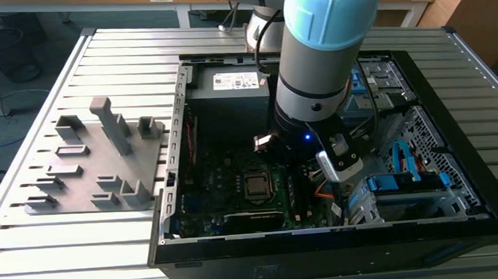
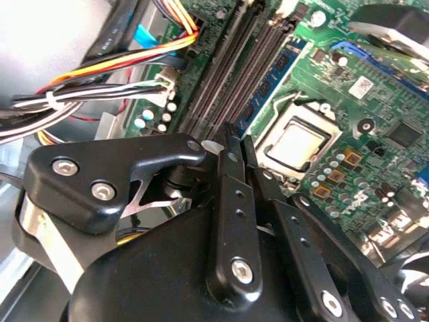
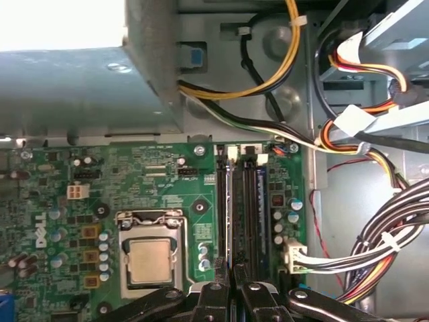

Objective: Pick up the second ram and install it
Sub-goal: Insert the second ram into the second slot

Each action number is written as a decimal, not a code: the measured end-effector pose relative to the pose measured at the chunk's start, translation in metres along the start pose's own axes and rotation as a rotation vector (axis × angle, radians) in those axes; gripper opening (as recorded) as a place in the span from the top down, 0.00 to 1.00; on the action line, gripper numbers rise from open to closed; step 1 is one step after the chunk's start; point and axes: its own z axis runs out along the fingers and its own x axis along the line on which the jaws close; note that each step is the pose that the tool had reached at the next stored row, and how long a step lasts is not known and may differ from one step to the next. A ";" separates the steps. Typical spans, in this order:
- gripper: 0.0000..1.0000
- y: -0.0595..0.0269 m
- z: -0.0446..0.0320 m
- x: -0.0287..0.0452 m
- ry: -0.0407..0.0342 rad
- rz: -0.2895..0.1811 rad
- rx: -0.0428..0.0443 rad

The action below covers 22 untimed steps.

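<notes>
Ribbed metal forms the counter (image 1: 127,50), carrying one open black computer case (image 1: 454,228); one pale-blue and grey arm (image 1: 321,61) reaches down into it; toward the exterior view's left lies one grey fixture (image 1: 83,184) with upright blocks, beside the case; one pale label (image 1: 234,81) sits on the power supply, its print too small to read; on the green motherboard (image 3: 161,188), wire bundles (image 3: 395,228) crowd one side of the dark memory slots, one processor (image 3: 149,260) the other; the second ram (image 3: 232,208) stands edge-on among those slots; the gripper (image 3: 234,272) has its fingers nearly together, pinching that stick's end.
</notes>
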 end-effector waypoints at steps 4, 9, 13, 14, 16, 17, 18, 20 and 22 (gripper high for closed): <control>0.86 0.0005 0.0011 -0.0024 0.0000 0.000 0.0015; 0.86 0.0003 0.0072 -0.0032 -0.0001 0.000 0.0012; 0.86 0.0002 0.0119 -0.0034 -0.0001 -0.001 0.0019; 0.86 0.0002 0.0126 -0.0035 -0.0001 -0.002 0.0029; 0.86 0.0001 0.0138 -0.0035 0.0000 -0.003 0.0041; 0.86 0.0001 0.0139 -0.0034 0.0000 -0.003 0.0043; 0.86 0.0001 0.0139 -0.0032 0.0000 -0.003 0.0043; 0.86 0.0001 0.0139 -0.0029 -0.0007 -0.003 0.0056; 0.86 0.0001 0.0139 -0.0027 -0.0011 -0.003 0.0077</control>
